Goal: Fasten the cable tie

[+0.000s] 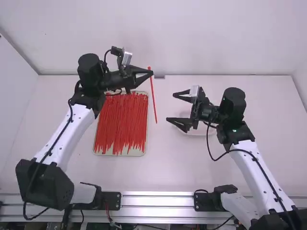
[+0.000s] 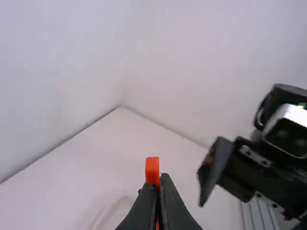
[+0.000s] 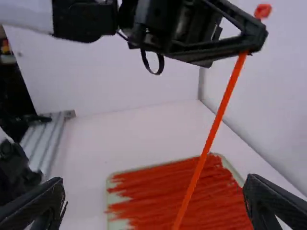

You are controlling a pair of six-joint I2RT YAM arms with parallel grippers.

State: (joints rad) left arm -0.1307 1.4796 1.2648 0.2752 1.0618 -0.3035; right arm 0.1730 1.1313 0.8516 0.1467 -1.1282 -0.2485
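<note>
Cable tie (image 1: 153, 96), red, pinched by my left gripper (image 1: 149, 73), whose 2 fingers (image 2: 144, 206) are closed on the strap just below the head (image 2: 152, 168). The head stands out past the fingertips. The rest of the strap hangs free below them, straight, with its long axis close to vertical. Its tail comes down near the right edge of the tray (image 1: 120, 154), which carries a bundle of like ties (image 1: 122, 122) on the table (image 1: 192, 153). Whether the tail touches the table I cannot tell.

My right gripper (image 1: 173, 107) is to the right of the strap, near it but apart, with its jaws spread wide and nothing between them. It faces the tie: in the right wrist view the strap (image 3: 216, 120) runs on a slant across the gap between my 2 fingers (image 3: 273, 201), farther off than their tips, with the bundle behind it.

Relation governing the next move, as I judge it: the free tail lies toward my right gripper, while the left is committed at the head end, so the right arm is the nearer of the 2 to the tail. To fasten, the tail has to be taken, bent round and threaded into the head. The right jaws should therefore close across the strap, at right angles to its long axis and low on its length. No loop is formed yet.
</note>
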